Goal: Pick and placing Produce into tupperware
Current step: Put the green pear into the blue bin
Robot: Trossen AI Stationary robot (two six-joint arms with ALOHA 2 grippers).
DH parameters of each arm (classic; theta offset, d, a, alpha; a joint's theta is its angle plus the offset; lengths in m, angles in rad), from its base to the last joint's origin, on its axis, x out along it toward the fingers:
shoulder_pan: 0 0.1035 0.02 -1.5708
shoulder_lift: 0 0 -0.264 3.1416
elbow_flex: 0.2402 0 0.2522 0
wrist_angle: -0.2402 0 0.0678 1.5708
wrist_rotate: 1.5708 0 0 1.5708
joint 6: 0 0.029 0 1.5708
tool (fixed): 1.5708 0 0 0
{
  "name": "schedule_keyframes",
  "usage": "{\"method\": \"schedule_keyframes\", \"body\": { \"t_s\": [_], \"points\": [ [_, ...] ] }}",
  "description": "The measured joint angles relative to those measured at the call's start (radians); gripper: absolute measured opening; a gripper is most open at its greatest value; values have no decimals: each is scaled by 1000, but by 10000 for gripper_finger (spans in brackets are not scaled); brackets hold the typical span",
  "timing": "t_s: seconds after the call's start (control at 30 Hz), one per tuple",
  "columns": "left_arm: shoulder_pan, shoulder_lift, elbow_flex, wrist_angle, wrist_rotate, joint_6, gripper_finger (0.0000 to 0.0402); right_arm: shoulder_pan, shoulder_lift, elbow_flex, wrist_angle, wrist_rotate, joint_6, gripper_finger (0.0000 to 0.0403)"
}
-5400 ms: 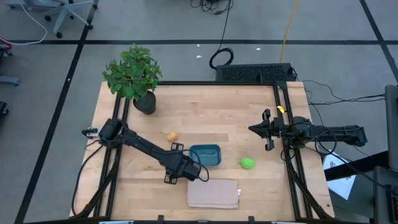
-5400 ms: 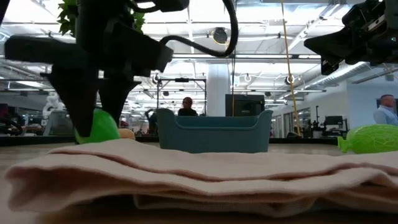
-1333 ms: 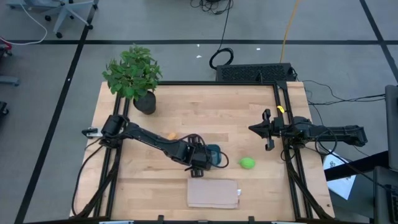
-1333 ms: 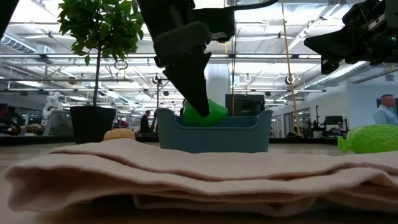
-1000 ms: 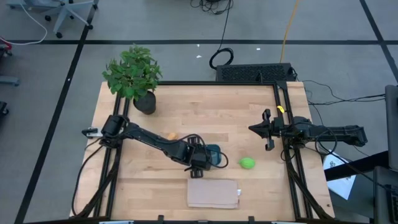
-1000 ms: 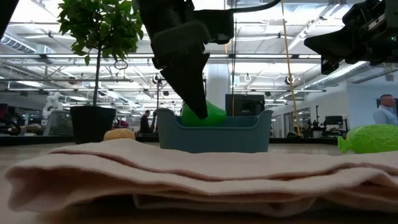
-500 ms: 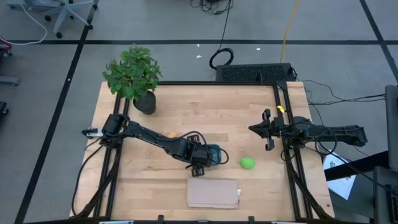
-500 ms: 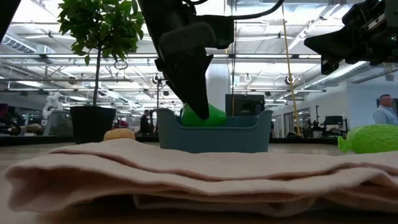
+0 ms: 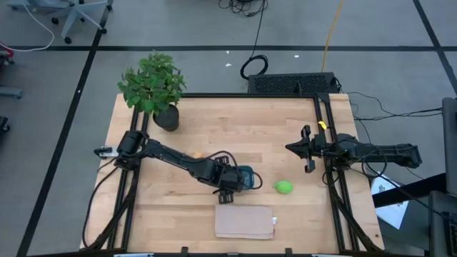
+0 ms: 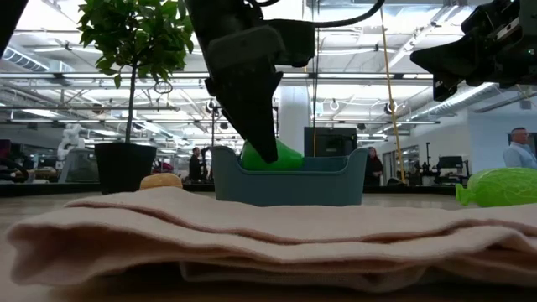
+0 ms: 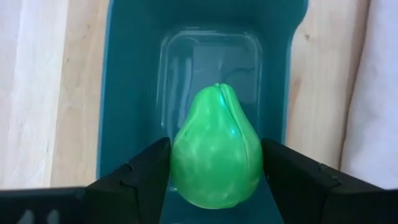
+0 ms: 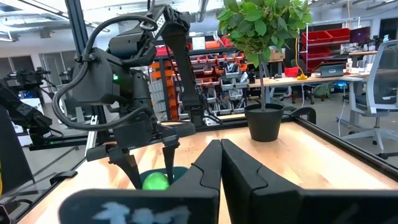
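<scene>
1. Three pieces of produce are in play, and one of them, a green pear [image 11: 216, 149], is clamped between the fingers of the left claw [image 9: 230, 183] directly over the tupperware [image 9: 246, 176].
2. Seen from the left wrist, the pear's long axis runs straight ahead of the claw, narrow stem end leading, along the length of the teal tub beneath it. The dark fingers [image 11: 140, 176] press its wide end from both sides.
3. From desk level the pear [image 10: 271, 156] sits low between the tub walls [image 10: 289, 180], its top just above the rim; whether it touches the floor of the tub I cannot tell.
4. The coming move turns on that one relation: the tub lies straight below the held pear, so parting the fingers should be enough, in my judgement, with no sideways travel.
5. On the high view's clock face, the second green piece [image 9: 283, 187] lies on the desk [image 9: 250, 128] at about 3 o'clock from the tub, and the orange-tan piece [image 9: 195, 154] at about 10 o'clock, partly under the left arm.
6. The right claw [image 9: 306, 150] waits near the desk's right edge, fingers together and holding nothing; it is the nearer arm to the loose green piece.
</scene>
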Motion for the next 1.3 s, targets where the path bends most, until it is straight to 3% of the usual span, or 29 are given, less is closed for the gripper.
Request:
{"method": "schedule_keyframes", "body": {
  "t_s": [1.3],
  "points": [
    [45, 61, 1, 4, 46, 53, 237, 0, 5, 0, -1, 0, 0, 0]
  ]
}}
